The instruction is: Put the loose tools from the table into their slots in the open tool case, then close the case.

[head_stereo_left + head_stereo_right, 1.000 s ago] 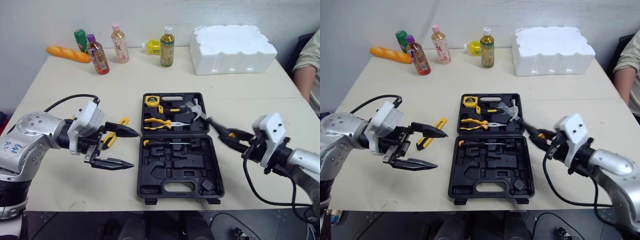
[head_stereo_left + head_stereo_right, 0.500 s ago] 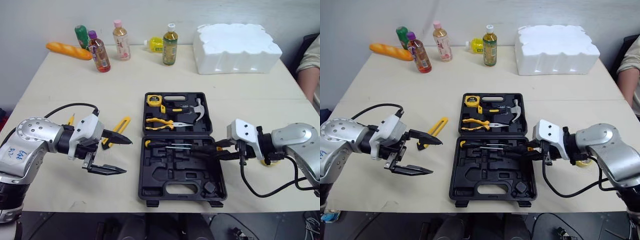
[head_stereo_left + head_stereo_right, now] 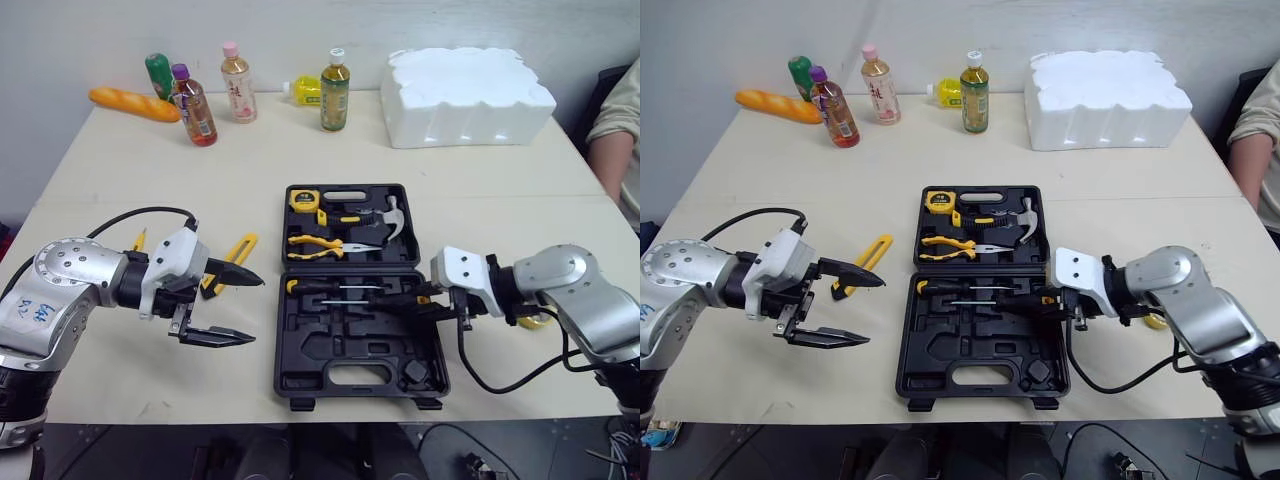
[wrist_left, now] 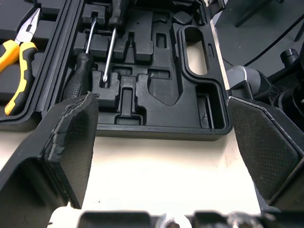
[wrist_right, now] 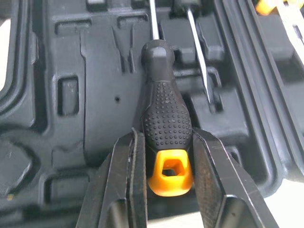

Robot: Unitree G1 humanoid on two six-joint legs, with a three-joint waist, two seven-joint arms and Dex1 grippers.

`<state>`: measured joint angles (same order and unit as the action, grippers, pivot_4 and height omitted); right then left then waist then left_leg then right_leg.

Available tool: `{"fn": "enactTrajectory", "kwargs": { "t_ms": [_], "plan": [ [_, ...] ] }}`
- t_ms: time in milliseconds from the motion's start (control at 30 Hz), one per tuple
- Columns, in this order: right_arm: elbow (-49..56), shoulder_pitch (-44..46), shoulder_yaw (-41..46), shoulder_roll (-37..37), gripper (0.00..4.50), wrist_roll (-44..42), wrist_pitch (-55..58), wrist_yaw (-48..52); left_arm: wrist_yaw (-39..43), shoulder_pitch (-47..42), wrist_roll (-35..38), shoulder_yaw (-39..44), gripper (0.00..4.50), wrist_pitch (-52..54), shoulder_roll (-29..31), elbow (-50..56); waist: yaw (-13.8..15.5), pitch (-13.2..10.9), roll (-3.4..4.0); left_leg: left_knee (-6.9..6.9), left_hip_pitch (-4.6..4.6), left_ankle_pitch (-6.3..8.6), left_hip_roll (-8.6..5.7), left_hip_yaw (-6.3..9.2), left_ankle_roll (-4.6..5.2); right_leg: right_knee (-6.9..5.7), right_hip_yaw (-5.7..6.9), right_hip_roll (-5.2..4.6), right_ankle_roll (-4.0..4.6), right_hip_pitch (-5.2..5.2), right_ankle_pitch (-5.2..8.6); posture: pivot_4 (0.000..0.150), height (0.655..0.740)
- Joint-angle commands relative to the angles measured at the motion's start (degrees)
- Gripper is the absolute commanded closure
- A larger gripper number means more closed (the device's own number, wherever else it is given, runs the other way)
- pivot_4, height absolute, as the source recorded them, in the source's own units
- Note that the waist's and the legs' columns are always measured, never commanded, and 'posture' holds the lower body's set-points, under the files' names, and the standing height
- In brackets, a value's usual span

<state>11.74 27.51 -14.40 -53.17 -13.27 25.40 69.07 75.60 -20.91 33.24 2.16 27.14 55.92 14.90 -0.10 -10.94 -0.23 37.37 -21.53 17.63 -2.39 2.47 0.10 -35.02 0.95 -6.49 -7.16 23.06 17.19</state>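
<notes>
The black tool case [image 3: 300, 350] lies open mid-table; its lid half holds a tape measure [image 3: 304, 200], yellow pliers [image 3: 325, 243] and a hammer [image 3: 387, 214]. One screwdriver [image 3: 335, 287] sits in the near half. My right gripper [image 3: 415, 303] is shut on a second screwdriver [image 5: 167, 116] with a black handle and yellow cap, held low over the near half's slots beside the first. A yellow utility knife [image 3: 232, 262] lies on the table left of the case. My left gripper [image 3: 255, 310] hovers open beside it, facing the case.
Several bottles [image 3: 334, 92], a bread loaf [image 3: 135, 105] and a white foam block [image 3: 468, 97] stand along the far edge. A person's arm [image 3: 612, 140] shows at the right edge. A small yellow item [image 3: 531, 322] lies behind my right wrist.
My right gripper swung left from beside the case and came down over its near half with the screwdriver. The left gripper stayed about where it was, still open.
</notes>
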Motion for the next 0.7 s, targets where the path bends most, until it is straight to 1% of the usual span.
{"fn": "enactTrajectory", "kwargs": {
  "t_ms": [33, 133, 267, 367, 400, 433, 467, 500, 633, 667, 700],
  "plan": [
    [3.5, 0.8, 3.3, -0.6, 1.66, -1.5, 2.2, -0.4, -0.2, -0.5, 0.1, 0.9, 0.0, -0.5, -0.2, 0.8, 0.1, 0.0, 0.0, 0.0, -0.01, 0.0, 0.0, 0.0, -0.01, -0.01, 0.0, 0.0, 0.0, 0.02, 0.0, 0.15, 0.7383],
    [5.7, 0.1, 7.2, -0.1, 0.13, -4.1, 2.0, -0.9, -0.3, -0.9, 0.4, 0.6, 0.0, -0.2, -0.7, 0.8, 0.1, 0.0, 0.0, -0.01, -0.01, 0.0, 0.0, 0.01, -0.01, -0.01, 0.0, 0.0, 0.0, 0.03, 0.0, 0.15, 0.7383],
    [5.8, -0.6, 8.6, 2.6, 0.13, -6.4, 3.0, -2.5, -0.8, -1.5, 0.1, -0.2, 0.0, -0.2, -2.1, 0.8, 0.1, 0.0, -0.02, -0.01, -0.02, 0.0, -0.01, 0.01, 0.0, 0.01, 0.01, 0.01, 0.0, 0.02, 0.0, 0.15, 0.7383],
    [3.0, -0.4, 8.1, 8.5, 0.13, -6.7, 0.9, -5.7, -0.4, -2.2, -0.3, -0.8, 0.0, -0.4, -2.6, 0.1, -0.1, 0.0, -0.03, -0.01, -0.01, -0.01, 0.01, -0.02, -0.01, -0.02, -0.01, 0.01, 0.0, 0.02, 0.0, 0.15, 0.7383],
    [2.0, -0.4, 8.6, 10.9, 0.61, -7.9, 1.6, -6.6, -0.2, -2.5, -0.6, -0.9, 0.0, -0.7, -2.6, -0.4, -0.2, 0.0, -0.03, -0.01, -0.01, -0.02, 0.03, -0.04, -0.03, -0.07, -0.03, 0.02, 0.0, 0.04, 0.0, 0.15, 0.7383],
    [1.4, -0.8, 8.5, 12.1, 0.9, -8.0, 1.4, -6.9, 0.1, -2.7, -0.8, -1.0, 0.0, -0.9, -2.6, -0.7, -0.2, 0.0, -0.03, 0.0, 0.0, -0.03, 0.03, -0.05, -0.05, -0.1, -0.03, 0.04, 0.01, 0.05, 0.0, 0.15, 0.7383],
    [1.1, -1.3, 8.3, 12.7, 1.35, -7.6, 1.2, -6.9, 0.3, -2.8, -0.9, -0.9, 0.0, -0.9, -2.6, -0.9, 0.0, 0.0, -0.02, 0.01, 0.0, -0.05, 0.04, -0.05, -0.08, -0.13, -0.03, 0.04, 0.01, 0.07, -0.01, 0.15, 0.7383],
    [1.0, -1.6, 8.1, 12.9, 1.89, -7.2, 1.1, -6.8, 0.4, -2.9, -0.9, -0.9, 0.0, -1.0, -2.6, -1.0, 0.0, 0.0, -0.02, 0.01, -0.02, -0.06, 0.0, -0.06, -0.07, -0.22, -0.04, 0.05, 0.01, 0.16, -0.01, 0.15, 0.7383],
    [1.3, -3.1, 6.5, 13.4, 3.72, -6.3, 2.0, -6.9, 0.7, -2.9, -1.0, -0.9, 0.0, -1.2, -2.6, -1.2, 0.1, 0.0, -0.03, 0.07, -0.06, -0.06, -0.05, -0.1, -0.03, -0.35, -0.07, 0.03, 0.02, 0.19, -0.01, 0.15, 0.7383],
    [1.4, -3.2, 6.3, 13.4, 4.26, -6.3, 2.3, -6.9, 0.8, -2.9, -1.0, -0.8, 0.0, -1.2, -2.6, -1.2, 0.1, 0.0, -0.04, 0.09, -0.06, -0.06, -0.05, -0.1, -0.02, -0.35, -0.08, 0.03, 0.01, 0.19, -0.01, 0.15, 0.7383],
    [1.2, -3.6, 5.9, 13.4, 4.39, -6.0, 2.5, -7.0, 0.8, -2.9, -1.1, -0.8, 0.0, -1.2, -2.6, -1.3, 0.1, 0.0, -0.03, 0.08, -0.06, -0.06, -0.05, -0.1, -0.02, -0.33, -0.08, 0.03, 0.02, 0.19, -0.01, 0.15, 0.7383]
  ]
}}
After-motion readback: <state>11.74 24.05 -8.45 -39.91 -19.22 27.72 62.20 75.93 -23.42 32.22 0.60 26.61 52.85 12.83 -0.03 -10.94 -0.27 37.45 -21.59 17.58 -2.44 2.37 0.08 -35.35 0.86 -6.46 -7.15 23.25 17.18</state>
